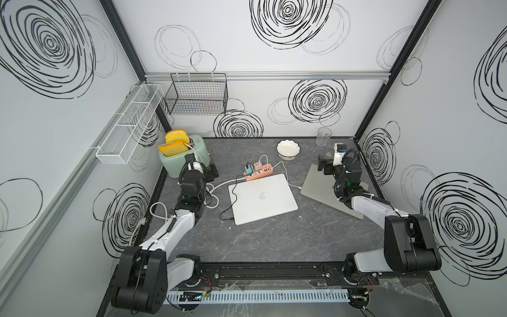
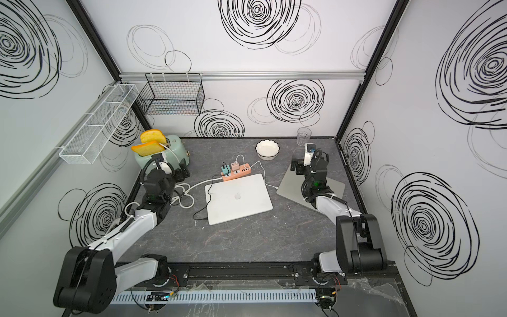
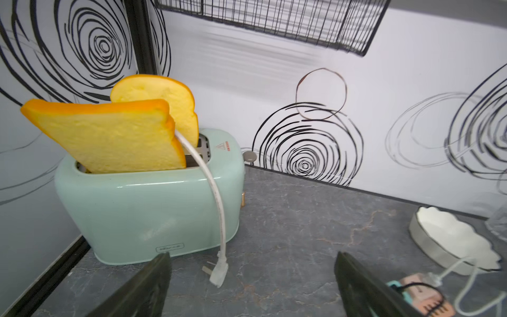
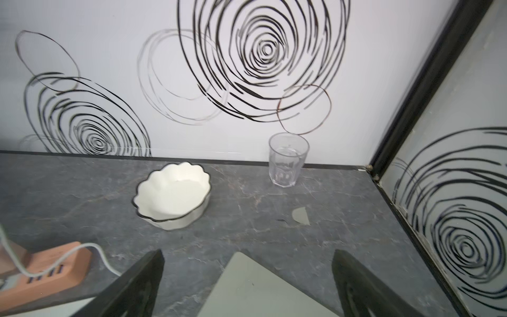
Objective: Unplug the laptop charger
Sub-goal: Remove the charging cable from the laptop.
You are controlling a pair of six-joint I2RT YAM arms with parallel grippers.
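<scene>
Centre of worktop (image 1: 274, 241): closed laptop (image 1: 263, 199), power strip (image 1: 260, 173) just beside its 12 o'clock edge. Seated in the strip: teal charger (image 1: 248, 169) and pink charger (image 1: 258, 166). Teal's black cable (image 1: 227, 218) runs to the laptop's 9 o'clock side, so I'd take teal as target.

Both empty: left gripper (image 1: 212, 171) spread wide at 10 o'clock by the toaster (image 1: 178, 162), right gripper (image 1: 324, 164) spread wide at 2 o'clock over the second laptop (image 1: 321, 184).

Suggest: right pins the strip's free end, left pinches the charger body, not the cable, and pulls straight up. Strip looks light, likely lifts otherwise.
</scene>
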